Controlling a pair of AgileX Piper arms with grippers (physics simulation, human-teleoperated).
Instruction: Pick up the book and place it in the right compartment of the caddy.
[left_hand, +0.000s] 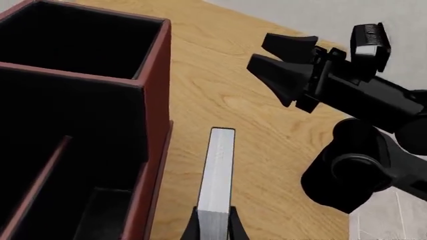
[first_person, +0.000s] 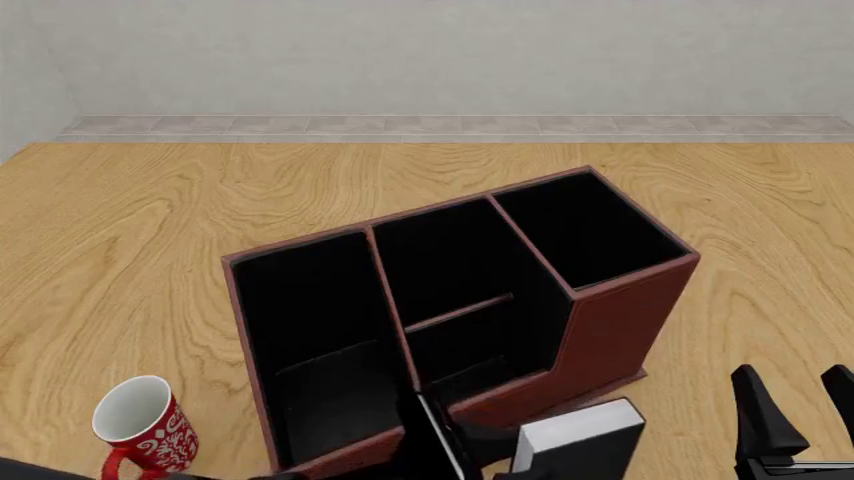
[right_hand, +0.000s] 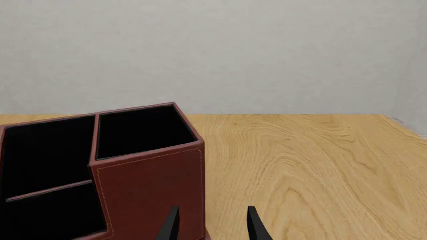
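While the left claw (left_hand: 215, 227) pinches the book (first_person: 583, 437) near the tabletop's (first_person: 160, 220) near edge, transport step; right claw (first_person: 798, 398) spread, empty. Next: lift over caddy (first_person: 607, 320), right compartment (first_person: 583, 227).

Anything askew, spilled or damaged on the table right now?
Nothing stands out. The caddy sits upright and intact, the red mug stands upright beside it, and the book is held edge-on in the left gripper.

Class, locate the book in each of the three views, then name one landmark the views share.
Left wrist view: the book is bottom centre, edge-on between the left gripper's fingers.
Front view: book at the bottom edge, right of centre, before the caddy.
Right wrist view: not in it.
Shared landmark: the caddy's right compartment.
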